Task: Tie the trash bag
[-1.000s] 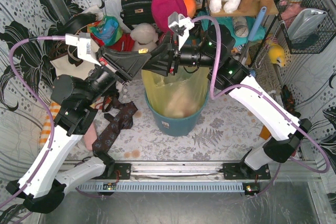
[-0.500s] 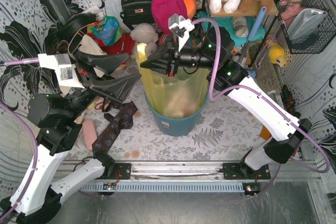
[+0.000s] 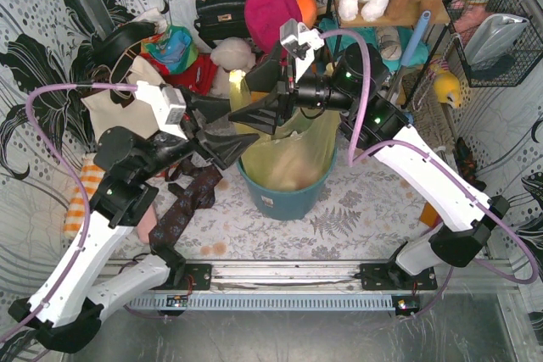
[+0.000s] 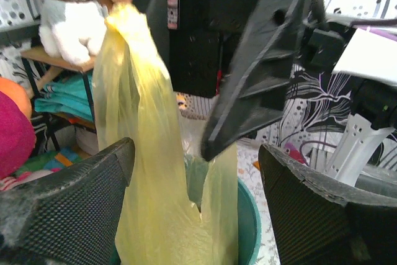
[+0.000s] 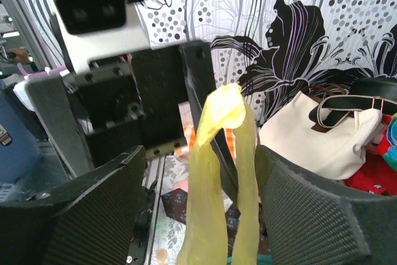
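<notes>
Both grippers had just opened: the left gripper (image 4: 195,151) and the right gripper (image 5: 200,151) stood wide, holding nothing. The trash bag (image 3: 293,146) stayed in the teal bucket (image 3: 284,198). Its raised flap, at 11 o'clock, stood free, so I judged the knot unfinished.

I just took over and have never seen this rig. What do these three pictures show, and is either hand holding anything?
Two robot arms are bolted at the near edge of a table, each ending in a two-finger hand. The wide picture looks down from above and behind them. The other two come from cameras on the wrists, with that hand's own dark fingers at the bottom. On the table stands a teal bucket holding a yellow trash bag. A dark patterned cloth and a cream tote sit to its left. The left hand and the right hand are open, with an upright strip of the bag between their fingers. Neither looks clamped on it.
</notes>
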`<state>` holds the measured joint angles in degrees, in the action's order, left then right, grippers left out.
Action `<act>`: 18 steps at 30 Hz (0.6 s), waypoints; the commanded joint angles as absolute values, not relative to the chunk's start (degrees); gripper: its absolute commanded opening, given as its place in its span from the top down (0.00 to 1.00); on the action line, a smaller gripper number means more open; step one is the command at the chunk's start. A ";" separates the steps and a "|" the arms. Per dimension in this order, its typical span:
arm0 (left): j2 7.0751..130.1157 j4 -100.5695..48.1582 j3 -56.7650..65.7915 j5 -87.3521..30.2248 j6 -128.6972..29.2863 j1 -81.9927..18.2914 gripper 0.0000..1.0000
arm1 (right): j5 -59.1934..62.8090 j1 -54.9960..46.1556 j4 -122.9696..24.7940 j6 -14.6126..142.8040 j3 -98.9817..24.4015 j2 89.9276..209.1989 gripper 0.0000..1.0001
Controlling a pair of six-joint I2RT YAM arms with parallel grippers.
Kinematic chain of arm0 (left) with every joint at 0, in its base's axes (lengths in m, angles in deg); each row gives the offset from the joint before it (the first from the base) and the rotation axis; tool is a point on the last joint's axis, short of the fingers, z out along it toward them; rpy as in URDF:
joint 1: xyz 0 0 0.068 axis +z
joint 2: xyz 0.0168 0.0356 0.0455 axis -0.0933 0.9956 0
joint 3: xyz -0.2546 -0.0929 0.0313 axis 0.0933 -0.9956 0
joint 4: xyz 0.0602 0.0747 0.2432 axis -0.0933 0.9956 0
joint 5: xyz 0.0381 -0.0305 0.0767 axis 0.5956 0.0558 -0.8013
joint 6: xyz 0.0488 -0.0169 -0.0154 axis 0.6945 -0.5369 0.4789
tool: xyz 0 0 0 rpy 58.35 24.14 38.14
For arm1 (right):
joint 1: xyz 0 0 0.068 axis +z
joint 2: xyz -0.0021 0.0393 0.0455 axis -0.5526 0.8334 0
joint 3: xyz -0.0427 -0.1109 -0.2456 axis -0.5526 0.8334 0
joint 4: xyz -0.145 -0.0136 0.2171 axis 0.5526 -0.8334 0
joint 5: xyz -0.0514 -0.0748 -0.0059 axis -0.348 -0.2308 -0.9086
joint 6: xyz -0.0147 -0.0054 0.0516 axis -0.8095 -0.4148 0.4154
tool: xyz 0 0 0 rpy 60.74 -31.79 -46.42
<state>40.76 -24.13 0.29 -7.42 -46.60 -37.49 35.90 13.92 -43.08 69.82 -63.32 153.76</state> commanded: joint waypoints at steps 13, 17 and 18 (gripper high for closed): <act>40.56 -28.67 -1.96 -5.72 -46.19 -37.41 0.14 | 25.67 14.27 -48.58 72.16 -73.55 156.00 0.30; 40.74 -28.65 -1.74 -5.71 -46.39 -37.42 0.14 | 23.48 14.51 -51.27 71.28 -75.59 157.12 0.33; 40.80 -28.61 -1.74 -5.78 -46.41 -37.43 0.14 | 23.30 14.65 -51.71 71.26 -76.09 157.38 0.35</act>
<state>41.07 -25.82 -2.03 -6.13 -46.57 -37.49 26.85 14.02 -49.05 72.37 -73.05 156.10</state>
